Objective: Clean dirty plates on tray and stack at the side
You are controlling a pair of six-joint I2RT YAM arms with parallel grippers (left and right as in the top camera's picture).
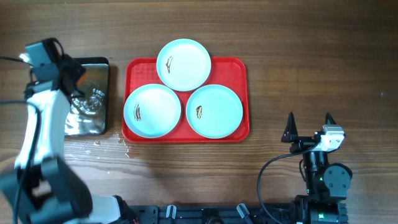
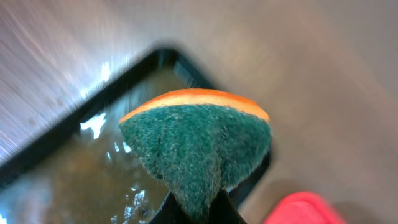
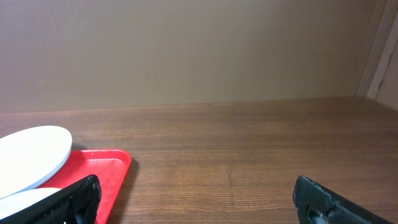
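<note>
Left pincer (image 2: 194, 211) clenched on sponge (image 2: 199, 146) — arm stretched over black tray (image 2: 74, 118), right pincer (image 1: 309, 126) spread wide — arm folded low

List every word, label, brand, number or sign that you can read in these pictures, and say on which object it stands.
No readable text appears in any view.
The plates, red tray, black tray and sponge carry no writing, label or number.
The brown marks on the plates are smears, not letters.
</note>
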